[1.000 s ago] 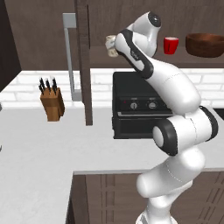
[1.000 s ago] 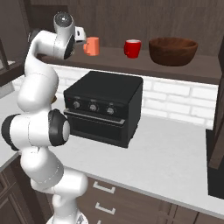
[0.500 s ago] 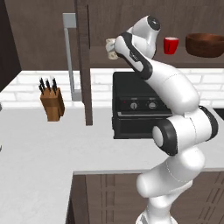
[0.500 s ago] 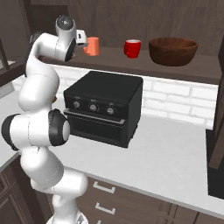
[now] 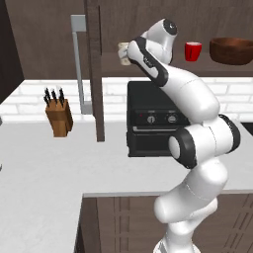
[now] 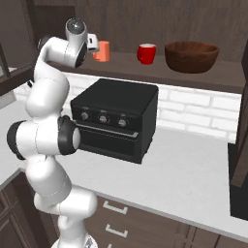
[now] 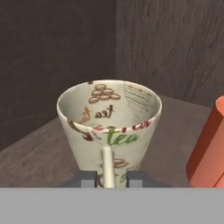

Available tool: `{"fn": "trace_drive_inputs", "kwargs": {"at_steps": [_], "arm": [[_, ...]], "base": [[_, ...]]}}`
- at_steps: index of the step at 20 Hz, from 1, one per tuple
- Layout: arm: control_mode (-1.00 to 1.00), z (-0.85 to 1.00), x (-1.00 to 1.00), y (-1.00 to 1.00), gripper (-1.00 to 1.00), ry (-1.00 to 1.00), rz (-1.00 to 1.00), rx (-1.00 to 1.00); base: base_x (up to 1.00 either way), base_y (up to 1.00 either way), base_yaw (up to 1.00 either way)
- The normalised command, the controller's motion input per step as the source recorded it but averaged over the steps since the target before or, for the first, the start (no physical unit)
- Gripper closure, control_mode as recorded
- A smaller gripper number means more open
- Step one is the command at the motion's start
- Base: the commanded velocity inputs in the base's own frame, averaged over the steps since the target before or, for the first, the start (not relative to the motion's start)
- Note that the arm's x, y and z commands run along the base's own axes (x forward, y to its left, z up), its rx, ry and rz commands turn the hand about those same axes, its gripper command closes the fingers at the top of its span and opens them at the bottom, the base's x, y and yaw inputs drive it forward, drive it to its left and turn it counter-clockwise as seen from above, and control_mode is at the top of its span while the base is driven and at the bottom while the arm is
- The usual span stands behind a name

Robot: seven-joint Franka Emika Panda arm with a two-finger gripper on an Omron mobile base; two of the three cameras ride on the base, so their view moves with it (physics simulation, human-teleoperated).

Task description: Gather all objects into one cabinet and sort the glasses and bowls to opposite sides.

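End effector (image 7: 110,178) sits at the left end of the cabinet shelf (image 6: 203,77), its two dark fingertips (image 7: 85,178) on either side of the cream mug's thin handle. Whether they press the handle or merely bracket it cannot be told; the tips are cut off by the lower edge of the hand view.

Cream mug (image 7: 109,127): upright on the shelf, mouth up, long axis vertical, handle turned toward the hand camera. Printed "tea" lettering on the wall and inside the rim. In the left base view the mug (image 5: 123,53) is mostly hidden behind the wrist; a pale sliver shows beside the open cabinet door (image 5: 94,69).

Orange mug (image 6: 102,51): upright, just beside the cream mug on the shelf; touching or apart, cannot tell. In the hand view it is cut off at the right edge.

Red cup (image 6: 146,53): upright, farther along the shelf, well apart from the orange mug.

Wooden bowl (image 6: 192,56): upright, mouth up, next along after the red cup.

Black toaster oven (image 6: 116,118) stands on the counter (image 6: 193,169) under the shelf. Knife block (image 5: 58,114) on the counter beyond the door.
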Motion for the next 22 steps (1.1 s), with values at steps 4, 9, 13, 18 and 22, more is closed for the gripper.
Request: {"fn": "trace_drive_inputs", "kwargs": {"at_steps": [4, 9, 13, 18, 22], "arm": [[-1.00, -0.22, 0.06, 0.00, -1.00, 0.01, 0.00, 0.00], [-1.00, 0.01, -0.13, 0.00, -1.00, 0.00, 0.00, 0.00], [-1.00, 0.20, -0.41, -0.08, -1.00, 0.00, -0.02, 0.00], [-1.00, 0.14, -0.85, -0.20, -1.00, 0.00, -0.08, 0.00], [-1.00, 0.07, -0.90, -0.45, -1.00, 0.00, -0.17, 0.00]], "base": [[0.00, 0.00, 0.00], [0.00, 0.00, 0.00], [0.00, 0.00, 0.00], [0.00, 0.00, 0.00], [0.00, 0.00, 0.00]]}}
